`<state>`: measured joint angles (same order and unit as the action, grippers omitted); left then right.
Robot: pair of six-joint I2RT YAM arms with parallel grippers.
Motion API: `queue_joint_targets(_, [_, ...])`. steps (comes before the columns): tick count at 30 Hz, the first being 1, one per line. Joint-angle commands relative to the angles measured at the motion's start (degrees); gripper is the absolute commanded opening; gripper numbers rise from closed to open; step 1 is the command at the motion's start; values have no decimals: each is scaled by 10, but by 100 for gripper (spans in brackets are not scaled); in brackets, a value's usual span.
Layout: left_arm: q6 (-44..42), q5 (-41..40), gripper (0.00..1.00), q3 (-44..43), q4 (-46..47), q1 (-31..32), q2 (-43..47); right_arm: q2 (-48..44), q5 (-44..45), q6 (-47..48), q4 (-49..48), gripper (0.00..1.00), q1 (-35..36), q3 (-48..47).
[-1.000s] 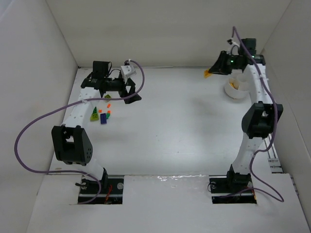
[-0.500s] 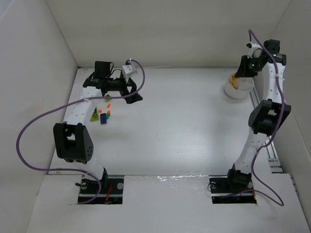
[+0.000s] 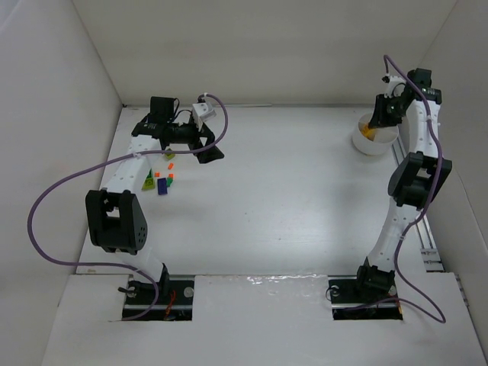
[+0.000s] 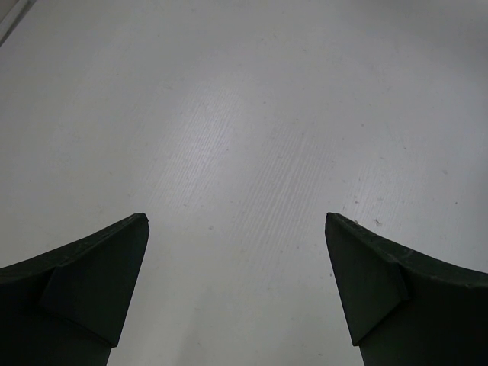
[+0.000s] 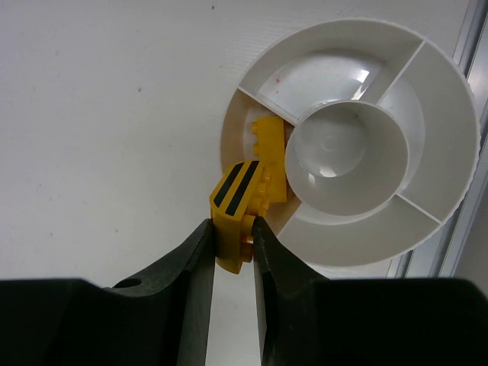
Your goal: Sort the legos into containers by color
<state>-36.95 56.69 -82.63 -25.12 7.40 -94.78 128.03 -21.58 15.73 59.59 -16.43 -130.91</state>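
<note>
My right gripper [image 5: 232, 229] is shut on a yellow lego with two black stripes [image 5: 238, 194] and holds it over the left rim of the round white divided container [image 5: 450, 137]. Another yellow lego [image 5: 268, 137] lies in the wedge compartment just beyond the held one. In the top view this gripper [image 3: 371, 124] hangs over the container [image 3: 374, 145] at the far right. My left gripper [image 4: 235, 221] is open over bare table with nothing between its fingers. In the top view it [image 3: 211, 142] sits just right of a cluster of loose legos: green [image 3: 146, 181], dark blue [image 3: 162, 187] and orange [image 3: 169, 162].
White walls close in the table on the left, back and right. A metal rail [image 3: 427, 244] runs along the right edge next to the container. Purple cables [image 3: 46, 229] loop from both arms.
The right arm has swung right and down, carrying the yellow lego from left of the container to over its rim. The left gripper's jaws opened a little wider.
</note>
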Motion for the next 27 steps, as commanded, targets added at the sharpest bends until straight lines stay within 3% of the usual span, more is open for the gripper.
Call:
queue_joint_targets(1, [5,14,100,-26,-1,1,3,-7,13,8,-35,10,1,-18])
queue_joint_targets(8, [5,14,100,-32,-1,1,-2,-7,31,8,-59,12,12,-7])
queue_joint_targets(10, [5,14,100,-32,-1,1,-7,-7,37,8,-64,17,12,-7])
queue_joint_targets(11, [5,14,100,-32,-1,1,-8,-7,37,8,-64,27,18,-7])
queue_joint_targets(15, [5,14,100,-32,-1,1,-8,-7,43,8,-69,43,24,-7])
queue_joint_targets(23, [10,8,100,-25,5,1,-1,-7,48,3,-80,46,29,-7])
queue_joint_targets(27, [92,-44,100,4,74,-4,28,-58,-13,-8,-88,46,29,14])
